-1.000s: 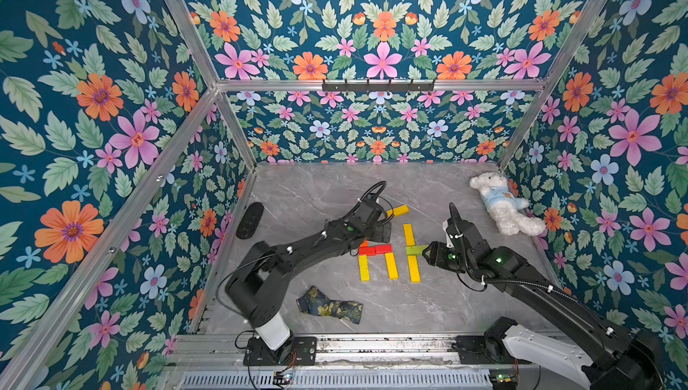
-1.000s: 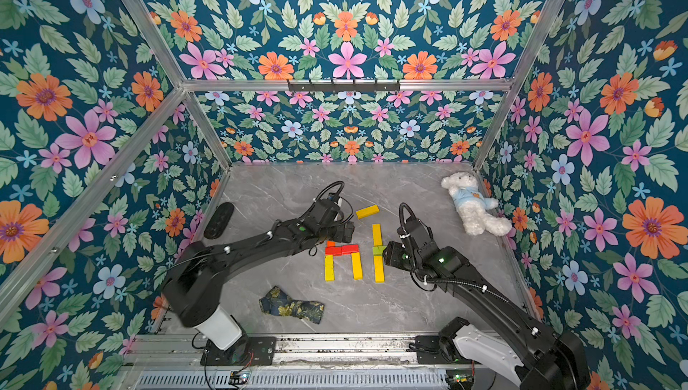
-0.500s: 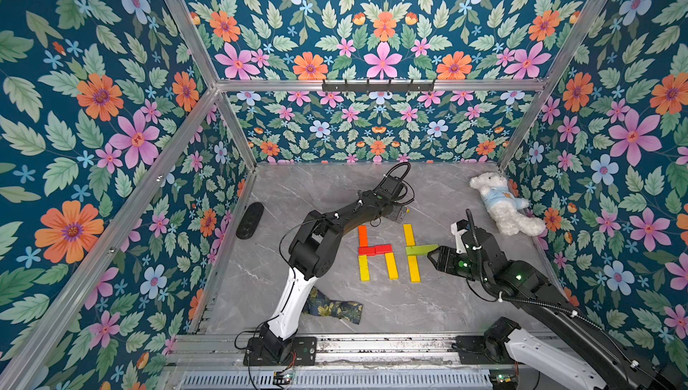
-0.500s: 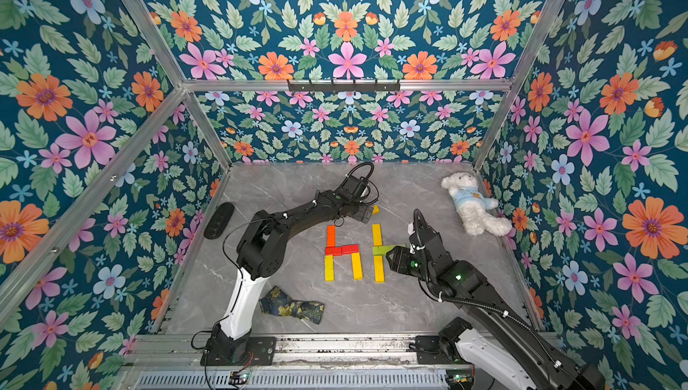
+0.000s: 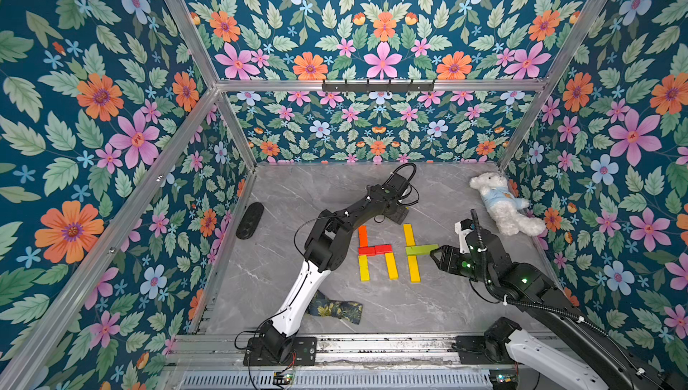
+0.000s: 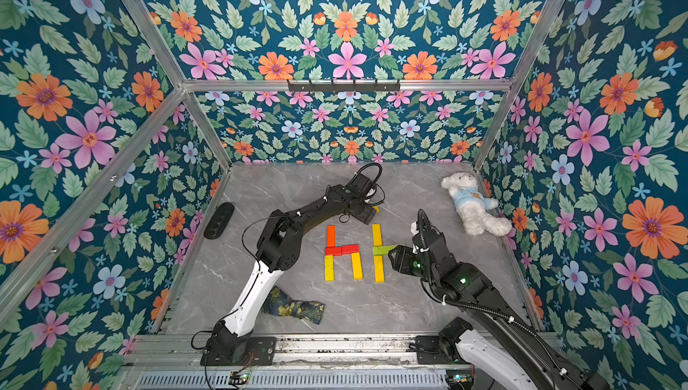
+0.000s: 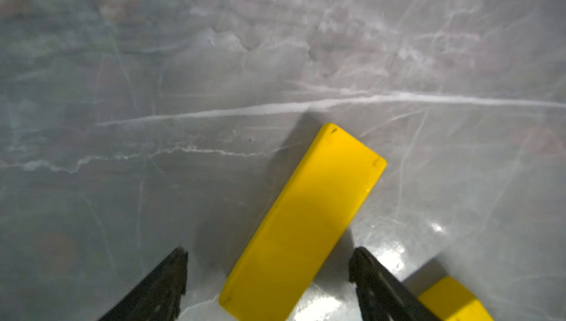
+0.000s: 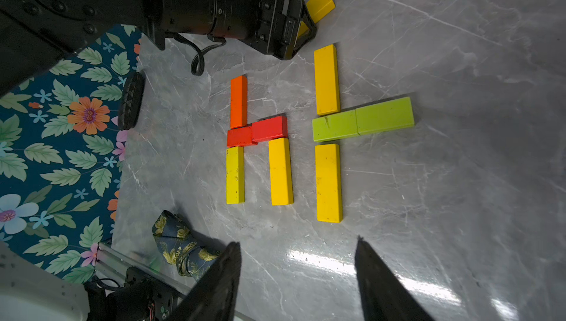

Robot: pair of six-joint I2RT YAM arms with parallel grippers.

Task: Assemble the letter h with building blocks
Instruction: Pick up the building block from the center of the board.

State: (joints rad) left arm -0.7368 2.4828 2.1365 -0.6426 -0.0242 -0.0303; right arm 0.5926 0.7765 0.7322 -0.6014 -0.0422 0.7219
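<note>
The red pair [image 5: 375, 250] lies end to end as a crossbar mid-table [image 5: 290, 202], and everything reads off it. An orange bar [image 5: 362, 236] runs away from its left end on the far side. A pale yellow bar [image 5: 364, 268] drops from that same end on the near side, and an amber bar [image 5: 391, 266] drops from its right end. That makes a small h laid flat, with the pieces touching or nearly so. Just right of the red pair sits a second figure: the green pair [image 5: 420, 250] in line with the reds, an upper amber [image 5: 408, 235] on the far side of its inner end, and a lower amber [image 5: 414, 269] on the near side. Now the left gripper [image 7: 269, 250]: it's beyond the red pair, far side and slightly right, low over the table. Its fingers [image 7: 174, 276] are spread to either side of a loose yellow bar [image 7: 306, 221] lying flat, with a gap on both sides and nothing pinched. A spare yellow bar [image 7: 453, 299] peeks out past one finger. The right gripper [image 8: 297, 239] sits right of the red pair, just off the green pair's outer end, jaws apart with bare table between them. Whether it touches the green, the top views don't settle.
</note>
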